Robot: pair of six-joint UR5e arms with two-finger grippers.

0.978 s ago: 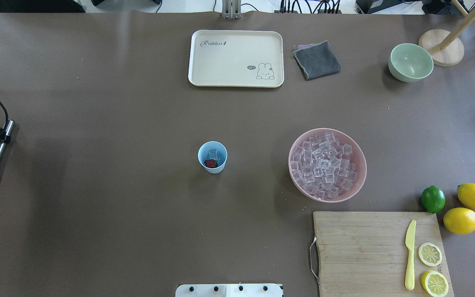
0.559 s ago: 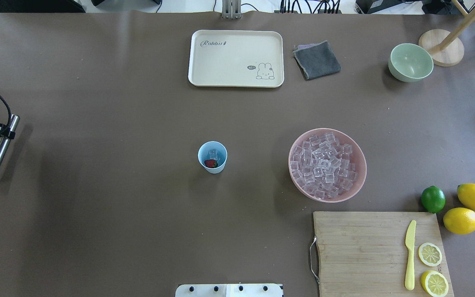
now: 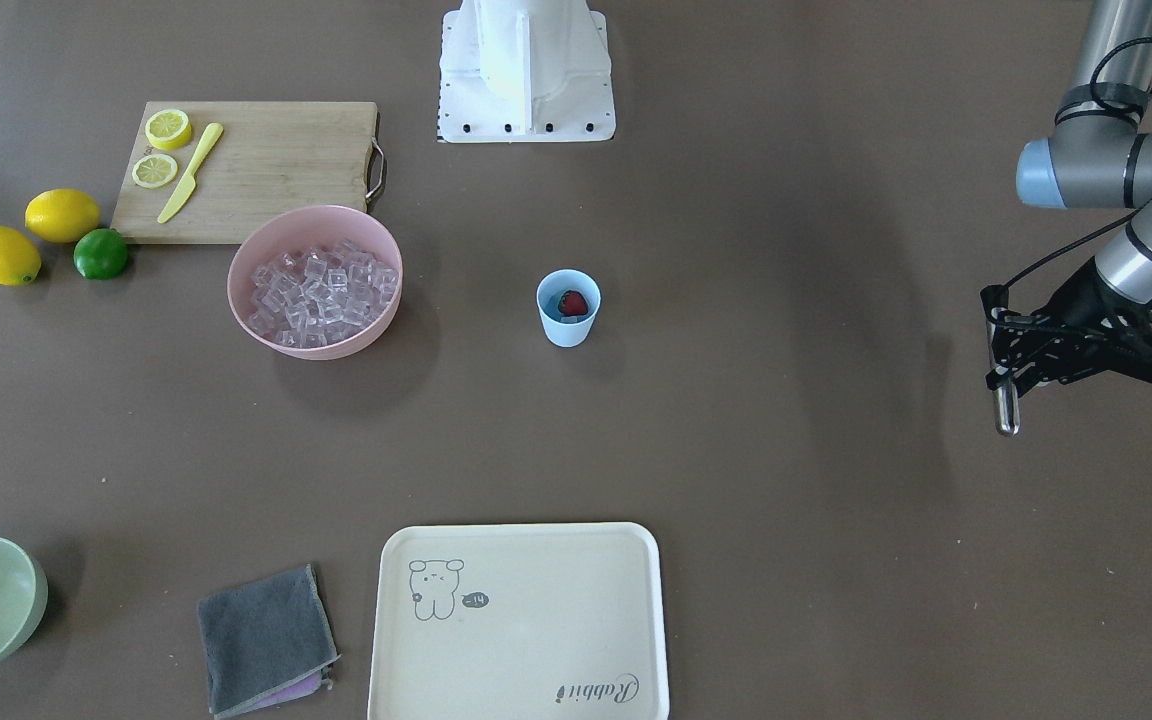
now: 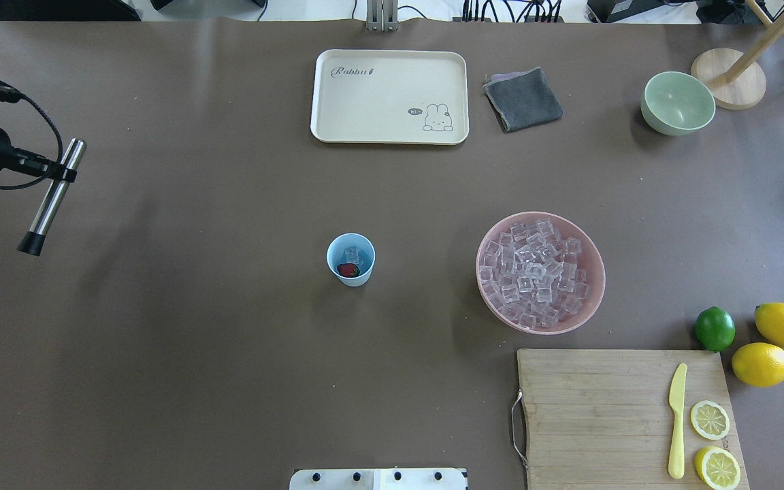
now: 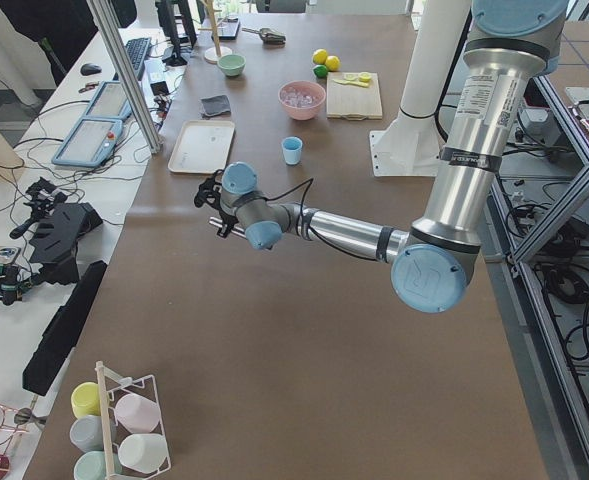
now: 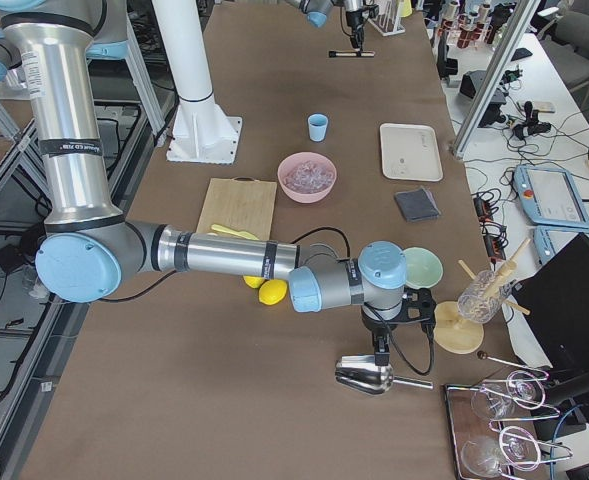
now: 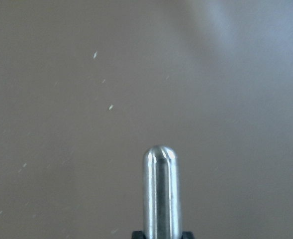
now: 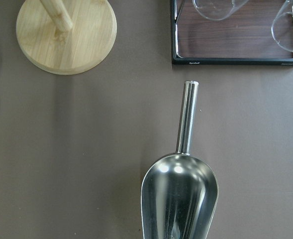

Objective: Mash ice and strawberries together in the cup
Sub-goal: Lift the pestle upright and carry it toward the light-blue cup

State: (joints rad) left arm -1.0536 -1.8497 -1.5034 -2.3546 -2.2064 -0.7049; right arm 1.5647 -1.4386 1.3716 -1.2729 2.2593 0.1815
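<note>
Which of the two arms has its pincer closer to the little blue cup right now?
Left. The left pincer, gripping a metal rod, hangs well to the left of the cup. The right pincer is farther off to the right, above a metal scoop.

Carried the metal rod [image 4: 50, 203] in from the table's left edge, nearer the cup [image 4: 350, 258] though well apart from it. Shifted it from level with the cup to slightly beyond, away from the robot. Brought the left gripper [image 4: 65, 174], clamped on the rod, further into the overhead view.
</note>
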